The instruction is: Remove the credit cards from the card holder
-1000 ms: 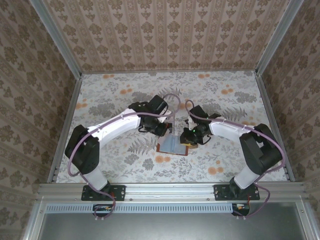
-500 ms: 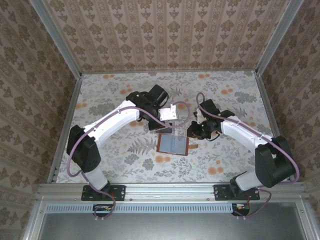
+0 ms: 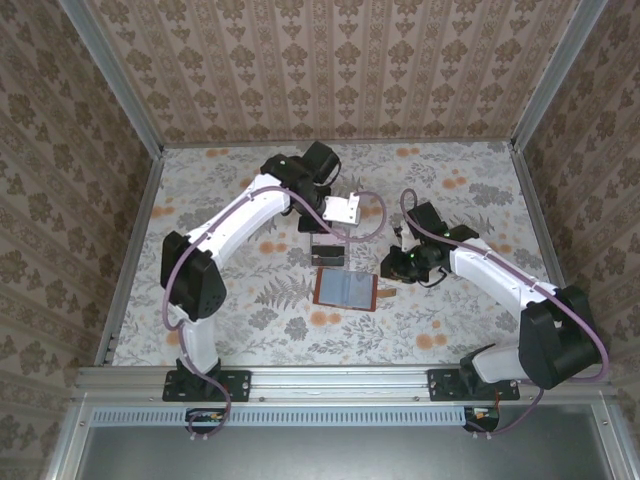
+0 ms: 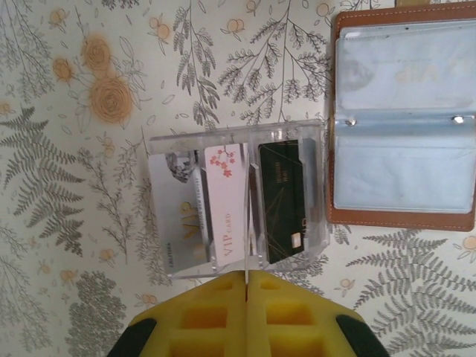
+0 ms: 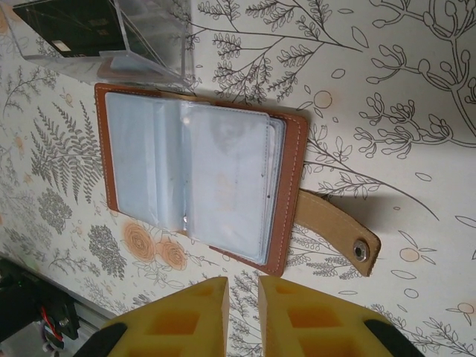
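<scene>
Now left pincer (image 4: pixel 245 277) and right pincer (image 5: pixel 243 288) farther from open card holder (image 3: pixel 345 290)

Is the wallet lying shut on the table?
No, the wallet lies spread open, inside facing up, with its strap tab unfastened and sticking out sideways.

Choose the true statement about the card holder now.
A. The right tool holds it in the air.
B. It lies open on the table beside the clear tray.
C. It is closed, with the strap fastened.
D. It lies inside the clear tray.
B: the card holder lies open on the table, inner side up, with its strap tab unfastened, next to the clear tray.
</scene>
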Controlling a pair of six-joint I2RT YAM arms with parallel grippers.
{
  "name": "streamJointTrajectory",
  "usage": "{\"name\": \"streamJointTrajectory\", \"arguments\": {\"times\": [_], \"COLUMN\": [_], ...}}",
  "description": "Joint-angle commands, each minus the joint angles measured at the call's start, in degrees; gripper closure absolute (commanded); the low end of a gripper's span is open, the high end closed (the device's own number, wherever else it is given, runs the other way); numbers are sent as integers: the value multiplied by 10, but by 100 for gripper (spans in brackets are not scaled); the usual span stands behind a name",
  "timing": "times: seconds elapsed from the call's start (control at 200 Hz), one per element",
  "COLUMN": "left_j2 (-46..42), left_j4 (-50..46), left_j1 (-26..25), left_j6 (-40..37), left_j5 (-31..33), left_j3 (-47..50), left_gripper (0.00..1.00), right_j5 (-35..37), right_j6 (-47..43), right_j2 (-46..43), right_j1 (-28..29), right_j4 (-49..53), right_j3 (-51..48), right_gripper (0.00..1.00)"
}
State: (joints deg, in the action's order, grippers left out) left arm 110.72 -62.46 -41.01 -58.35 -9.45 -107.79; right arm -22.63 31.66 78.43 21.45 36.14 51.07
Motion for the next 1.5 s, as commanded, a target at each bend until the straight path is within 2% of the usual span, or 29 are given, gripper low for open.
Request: {"name": "streamJointTrajectory", "arguments": {"times": [0.0, 0.505, 1.03, 1.29, 1.495], "left_j2": [30, 180, 229, 230, 189], "left_j4": [-49, -156, -153, -159, -124], "left_j1": [13, 29, 33, 36, 38], "left_j6": [-41, -53, -53, -24, 15], "left_j5": [-30, -36, -51, -51, -65], "left_j3": [-40, -201, -219, -251, -226], "left_gripper": [100, 100, 100, 75, 71], "right_j5": [11, 10, 8, 9, 9], "right_j6": [1, 6, 7, 8, 11], "right_j2": [-11, -3, 8, 0, -4], "right_j1": [-4, -11, -11, -11, -11], "right_j4": [14, 11, 8, 15, 13], "right_j3": [-10, -13, -13, -10, -8], "right_gripper": [80, 79, 79, 79, 79]}}
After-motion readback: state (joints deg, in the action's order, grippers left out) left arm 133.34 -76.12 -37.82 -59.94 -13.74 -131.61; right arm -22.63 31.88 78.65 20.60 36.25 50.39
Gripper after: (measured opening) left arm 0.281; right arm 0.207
